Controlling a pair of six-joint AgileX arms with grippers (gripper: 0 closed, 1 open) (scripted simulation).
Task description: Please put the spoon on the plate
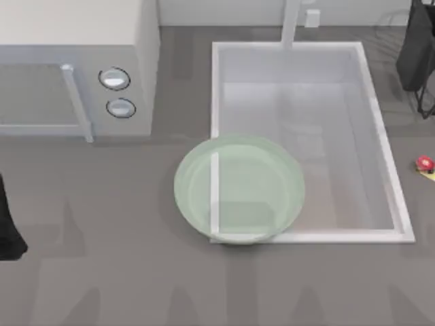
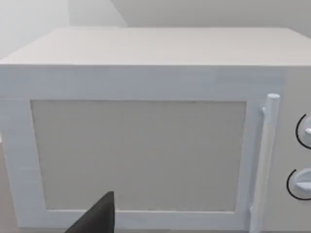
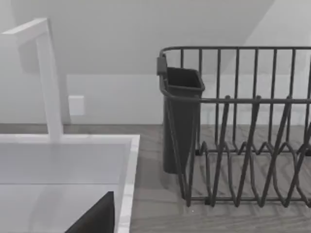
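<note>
The pale green plate (image 1: 194, 204) lies in the middle of the table, and its right half overlaps the front left corner of the sink. The red-and-yellow end of the spoon (image 1: 425, 165) shows at the right edge of the top view, on the counter right of the sink. The picture's edge cuts off the rest of it. My left arm (image 1: 8, 227) is parked at the far left edge, well away from the plate. A dark piece of my left gripper (image 2: 95, 218) faces the microwave door. A dark piece of my right gripper (image 3: 95, 218) hangs over the sink's corner.
A white microwave (image 1: 75, 68) stands at the back left, with its handle (image 2: 265, 160) and two knobs toward the sink. The white sink basin (image 1: 380, 136) with a faucet (image 3: 46, 73) takes up the right half. A dark wire dish rack (image 3: 243, 145) stands at the back right.
</note>
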